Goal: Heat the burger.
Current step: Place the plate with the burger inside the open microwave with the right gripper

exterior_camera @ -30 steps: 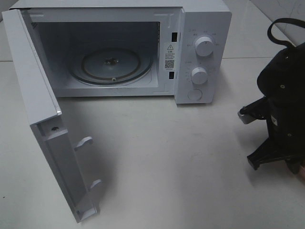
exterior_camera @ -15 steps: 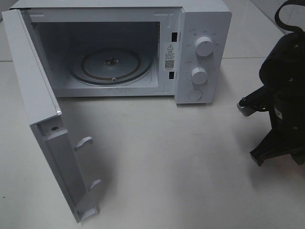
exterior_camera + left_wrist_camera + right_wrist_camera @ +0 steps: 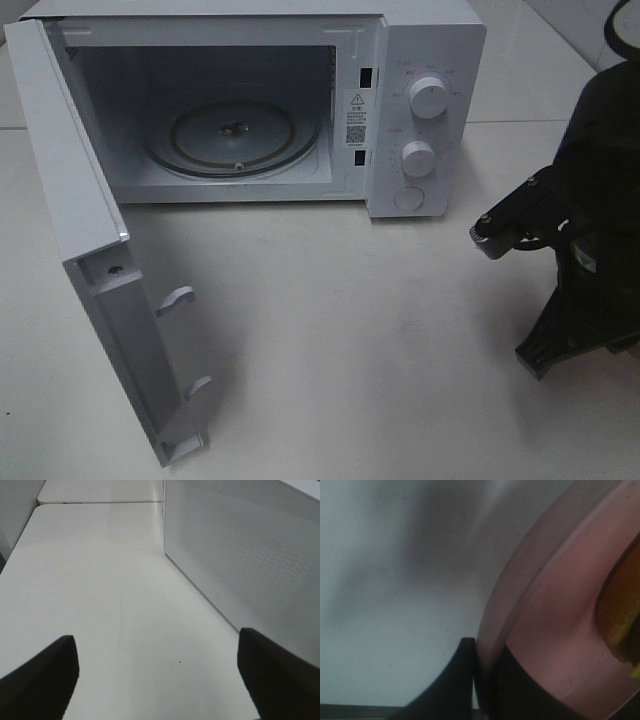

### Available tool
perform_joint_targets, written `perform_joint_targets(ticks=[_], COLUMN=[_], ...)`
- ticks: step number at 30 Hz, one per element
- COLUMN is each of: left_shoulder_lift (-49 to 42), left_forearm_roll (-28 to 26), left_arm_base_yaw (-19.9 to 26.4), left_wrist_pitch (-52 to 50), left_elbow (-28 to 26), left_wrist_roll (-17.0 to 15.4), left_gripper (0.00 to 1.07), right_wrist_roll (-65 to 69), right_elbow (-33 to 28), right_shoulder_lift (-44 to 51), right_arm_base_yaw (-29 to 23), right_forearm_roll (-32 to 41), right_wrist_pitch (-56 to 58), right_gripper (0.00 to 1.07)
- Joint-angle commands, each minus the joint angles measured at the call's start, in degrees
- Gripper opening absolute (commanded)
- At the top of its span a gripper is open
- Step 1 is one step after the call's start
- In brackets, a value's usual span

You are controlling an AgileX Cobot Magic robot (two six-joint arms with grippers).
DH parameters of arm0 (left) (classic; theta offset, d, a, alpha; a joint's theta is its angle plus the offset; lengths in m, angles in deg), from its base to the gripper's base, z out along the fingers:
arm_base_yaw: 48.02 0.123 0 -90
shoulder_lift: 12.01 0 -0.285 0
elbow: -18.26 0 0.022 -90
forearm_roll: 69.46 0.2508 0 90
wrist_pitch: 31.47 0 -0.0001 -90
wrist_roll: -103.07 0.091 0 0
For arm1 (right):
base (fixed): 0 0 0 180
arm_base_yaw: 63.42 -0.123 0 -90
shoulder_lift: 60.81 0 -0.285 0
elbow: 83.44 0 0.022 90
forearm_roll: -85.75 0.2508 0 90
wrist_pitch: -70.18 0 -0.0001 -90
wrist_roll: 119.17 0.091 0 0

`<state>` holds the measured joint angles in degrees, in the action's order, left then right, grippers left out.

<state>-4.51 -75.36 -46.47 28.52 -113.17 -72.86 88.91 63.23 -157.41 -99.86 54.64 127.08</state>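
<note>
The microwave [image 3: 430,55] casing is looking like smooth white plastic or painted metal, giving off a soft sheen. Its glass turntable [image 3: 190,140] is gleaming, clear and glossy. The door [image 3: 250,565], on the left, is showing a finely perforated, dotted panel. The table [image 3: 350,330] is appearing smooth and off-white, faintly reflecting light. The pink plate [image 3: 555,615] is looking like smooth satin plastic, and the burger [image 3: 620,615] bun is shining glossy yellow-orange.

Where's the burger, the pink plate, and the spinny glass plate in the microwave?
burger [image 3: 621,605]: right wrist view, yellow bun edge.
pink plate [image 3: 555,625]: right wrist view, bare inner surface.
glass turntable [image 3: 275,135]: exterior high view, bare glass beside the centre.
</note>
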Motion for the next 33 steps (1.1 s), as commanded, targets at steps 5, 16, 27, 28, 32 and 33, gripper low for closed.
perform_joint_targets(ticks=[5,16,27,28,32,33], left_shoulder_lift=[-1.43,-1.43,-1.43,-1.43,-1.43,-1.43], left_forearm_roll=[-0.06,-0.06,-0.06,-0.06,-0.06,-0.06], left_arm_base_yaw=[0.06,0.06,0.06,0.06,0.06,0.06], left_wrist_pitch=[-0.52,-0.52,-0.52,-0.52,-0.52,-0.52], left_elbow=[0.17,0.17,0.17,0.17,0.17,0.17], left_wrist_roll=[-0.06,-0.06,-0.06,-0.06,-0.06,-0.06], left_gripper=[0.82,0.82,0.82,0.82,0.82,0.82], right_wrist_roll=[-1.26,-2.98,-5.56,-5.79,-6.93,-7.85], right_elbow=[-0.46,-0.46,-0.46,-0.46,-0.46,-0.46], right_shoulder_lift=[3.21,4.18,4.18,4.18,4.18,4.18], right_arm_base_yaw=[-5.50,-13.18,-21.37,-22.12,-24.47,-25.90], right_forearm_roll=[-2.81,-2.69,-2.69,-2.69,-2.75,-2.92], right_wrist_pitch=[5.10,6.99,7.85,7.85,7.85,7.79], right_gripper=[0.00,0.00,0.00,0.00,0.00,0.00])
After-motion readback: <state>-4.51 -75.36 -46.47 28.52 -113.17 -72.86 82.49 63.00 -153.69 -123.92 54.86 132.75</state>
